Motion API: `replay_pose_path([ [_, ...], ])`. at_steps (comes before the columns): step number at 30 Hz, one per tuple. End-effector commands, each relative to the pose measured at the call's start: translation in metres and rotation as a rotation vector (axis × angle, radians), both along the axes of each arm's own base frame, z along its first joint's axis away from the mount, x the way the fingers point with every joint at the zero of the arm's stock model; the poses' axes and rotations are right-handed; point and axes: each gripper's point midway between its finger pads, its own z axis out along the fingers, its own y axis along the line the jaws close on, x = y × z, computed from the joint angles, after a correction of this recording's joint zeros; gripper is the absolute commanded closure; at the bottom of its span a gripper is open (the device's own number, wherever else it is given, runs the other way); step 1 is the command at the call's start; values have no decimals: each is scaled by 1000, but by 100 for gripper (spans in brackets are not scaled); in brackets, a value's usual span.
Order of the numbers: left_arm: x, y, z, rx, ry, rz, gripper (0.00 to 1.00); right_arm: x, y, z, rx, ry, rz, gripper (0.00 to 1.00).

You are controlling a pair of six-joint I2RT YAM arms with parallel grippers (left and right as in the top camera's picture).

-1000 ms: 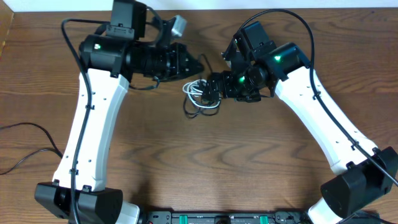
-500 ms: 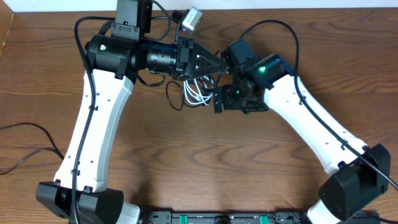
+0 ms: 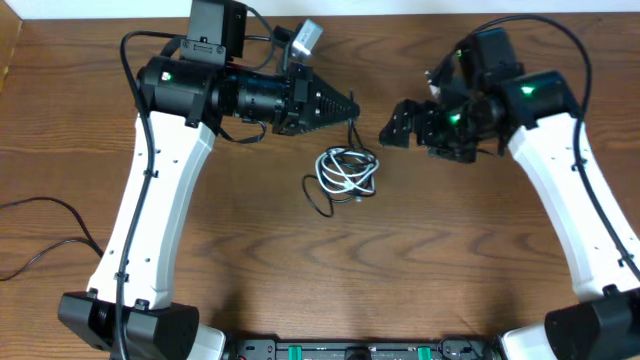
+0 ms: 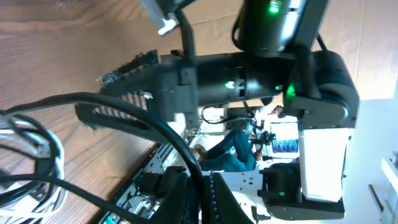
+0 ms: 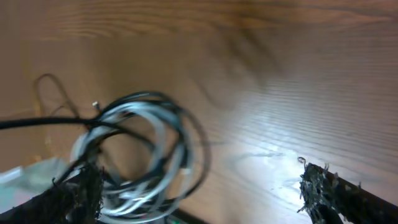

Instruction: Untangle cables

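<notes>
Overhead, the cables (image 3: pixel 345 172) hang as one small coil of white and black from the left pincer, above the middle of the worktop (image 3: pixel 300 275), below the gap between the two arms. The left pincer (image 3: pixel 351 103) sits just above the coil, closed, and seems to pinch a thin black strand (image 3: pixel 352 130) rising from it. The right pincer (image 3: pixel 394 124), jaws wide and holding nothing, hangs to the coil's upper right, apart from it. Likely it must come down and leftward to take the white loops (image 3: pixel 335 172).
</notes>
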Motion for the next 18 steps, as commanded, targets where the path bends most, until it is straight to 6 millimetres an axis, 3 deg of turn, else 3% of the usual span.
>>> replay_pose_path([
  [1,-10,-7,16,-16,-21,-10,93,-15,26,5,85,21,100,1],
  [6,-3,-9,23,-35,-20,10,93,-32,47,-9,6,36,169,1],
  [11,-15,-13,45,-148,-1,-76,93,-33,29,-34,-223,42,73,1],
  [18,-19,-3,60,-197,3,-83,93,-30,14,-52,-269,75,2,1],
])
